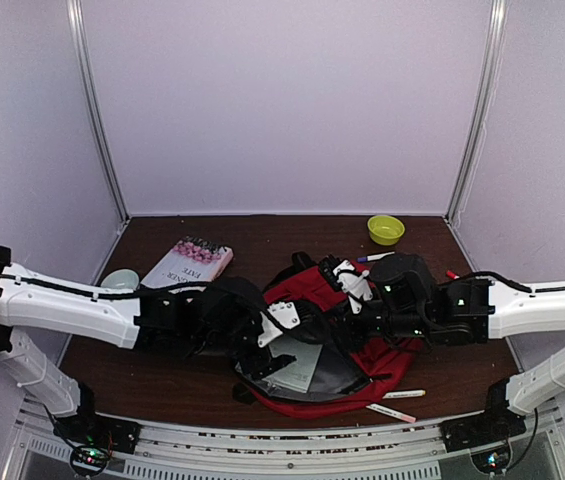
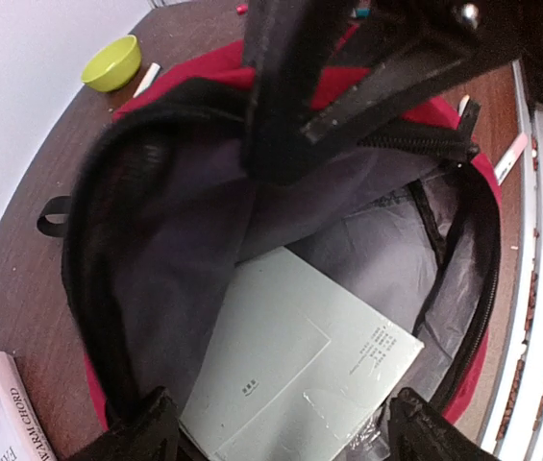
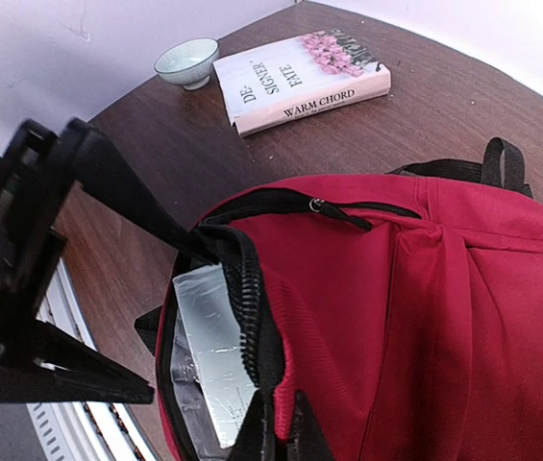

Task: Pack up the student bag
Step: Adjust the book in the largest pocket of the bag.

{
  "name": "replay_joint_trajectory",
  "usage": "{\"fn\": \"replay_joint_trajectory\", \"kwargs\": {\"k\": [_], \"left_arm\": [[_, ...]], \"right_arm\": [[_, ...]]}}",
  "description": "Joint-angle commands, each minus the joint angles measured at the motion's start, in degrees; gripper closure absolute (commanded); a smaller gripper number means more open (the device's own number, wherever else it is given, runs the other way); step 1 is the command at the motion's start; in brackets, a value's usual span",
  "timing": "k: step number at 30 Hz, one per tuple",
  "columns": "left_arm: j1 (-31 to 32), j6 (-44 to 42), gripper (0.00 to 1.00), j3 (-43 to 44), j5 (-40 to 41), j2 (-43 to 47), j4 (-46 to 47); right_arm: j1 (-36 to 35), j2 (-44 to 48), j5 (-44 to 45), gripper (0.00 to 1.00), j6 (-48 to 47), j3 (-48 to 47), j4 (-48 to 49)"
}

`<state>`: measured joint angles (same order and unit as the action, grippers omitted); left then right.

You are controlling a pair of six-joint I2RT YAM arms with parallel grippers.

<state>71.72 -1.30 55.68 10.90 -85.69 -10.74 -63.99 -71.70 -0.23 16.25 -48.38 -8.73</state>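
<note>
1. Two tools work at the student bag (image 1: 387,358), which lies mid-counter toward the near edge with its mouth unzipped.
2. Left tool (image 2: 285,432): jaws wide, poised above the open mouth.
3. Right tool (image 3: 276,437): clamped on the bag's black zipper rim.
4. Pale booklet (image 2: 300,365): flat inside, on the grey lining.
5. Book (image 1: 187,262) and cup (image 1: 119,279): toward the far-left corner. Green bowl (image 1: 385,229): far-right corner.

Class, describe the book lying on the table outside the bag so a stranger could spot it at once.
Start at the dark wooden table and its biggest item, the red student bag. Left of it, beside a pale bowl, lies the book. It alone has a white cover with pink flowers.
</note>
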Motion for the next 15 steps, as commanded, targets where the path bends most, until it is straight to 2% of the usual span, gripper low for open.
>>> {"fn": "replay_joint_trajectory", "kwargs": {"k": [1, 8, 15], "left_arm": [[-0.3, 7.5, 0.23, -4.5, 0.3, 5.1, -2.8], [-1.4, 16.8, 0.29, -11.1, -0.4, 7.1, -3.8], [-2.1, 18.7, 0.34, -12.7, 0.8, 4.4, -2.3]], "right_arm": [[-0.1, 0.2, 0.6, 1.00, -0.1, -1.6, 1.5], [-0.1, 0.1, 0.6, 1.00, 1.0, -1.8, 0.9], [-0.2, 0.1, 0.2, 1.00, 2.1, -2.0, -0.3]]}}
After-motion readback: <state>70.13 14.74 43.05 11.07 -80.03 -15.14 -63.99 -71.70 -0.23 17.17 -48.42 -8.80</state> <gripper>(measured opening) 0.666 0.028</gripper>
